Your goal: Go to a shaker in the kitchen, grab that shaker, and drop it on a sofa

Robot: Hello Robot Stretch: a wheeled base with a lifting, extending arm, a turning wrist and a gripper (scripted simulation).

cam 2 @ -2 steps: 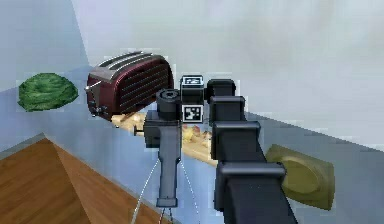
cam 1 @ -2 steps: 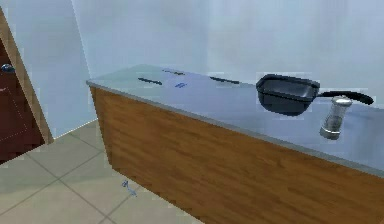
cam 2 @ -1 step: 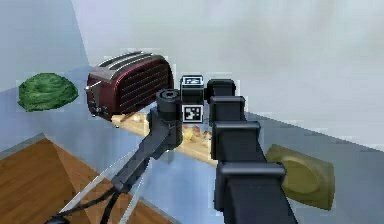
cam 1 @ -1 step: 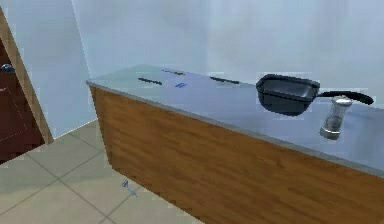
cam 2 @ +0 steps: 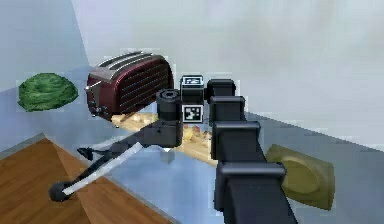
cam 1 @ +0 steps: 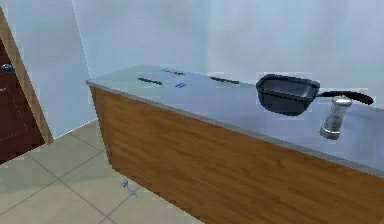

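A small clear shaker (cam 1: 336,117) with a silver cap stands upright on the grey countertop (cam 1: 200,98), just right of a black frying pan (cam 1: 288,95). In the arm side view the dark arm bar (cam 2: 248,170) rises from the bottom edge, with two white marker squares (cam 2: 192,110) at its far end. The gripper (cam 2: 70,170) reaches down and to the left from there. Its thin fingers (cam 2: 110,152) lie over bare grey countertop (cam 2: 150,185) and wood, and it holds nothing.
A dark red toaster (cam 2: 128,82) and a green leafy lump (cam 2: 48,92) sit at the back of the counter. Tan slices (cam 2: 195,142) lie behind the arm, and an olive pad (cam 2: 300,175) lies to its right. Small dark utensils (cam 1: 150,80) lie on the counter. A brown door (cam 1: 15,100) stands at the left, beside tiled floor (cam 1: 60,180).
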